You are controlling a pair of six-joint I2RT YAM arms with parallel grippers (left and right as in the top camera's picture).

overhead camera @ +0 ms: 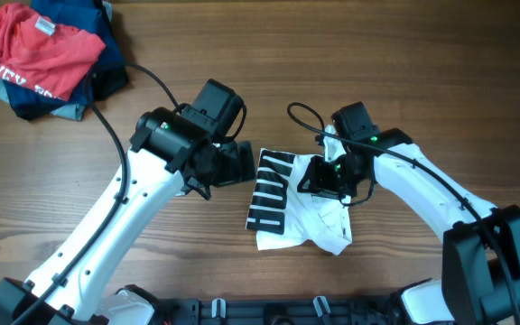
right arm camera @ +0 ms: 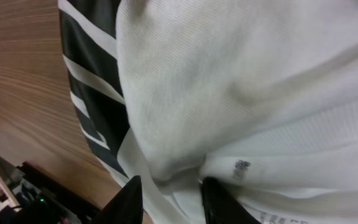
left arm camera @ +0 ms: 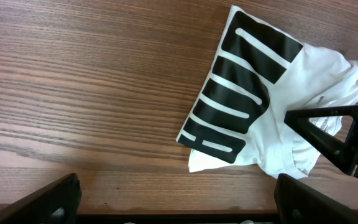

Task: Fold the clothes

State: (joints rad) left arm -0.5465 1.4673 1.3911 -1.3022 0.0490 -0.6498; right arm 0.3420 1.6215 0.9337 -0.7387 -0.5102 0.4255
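The white shirt lies bunched and partly folded at the table's middle, with a large black print facing up on its left part. It also shows in the left wrist view and fills the right wrist view. My left gripper is open and empty, just left of the shirt's edge; its fingers hang over bare wood. My right gripper is just above the shirt's middle. Its fingers are close together with nothing held between them.
A red printed T-shirt lies on a pile of navy garments at the far left corner. A black cable runs along the left arm. The right gripper's black fingers show in the left wrist view.
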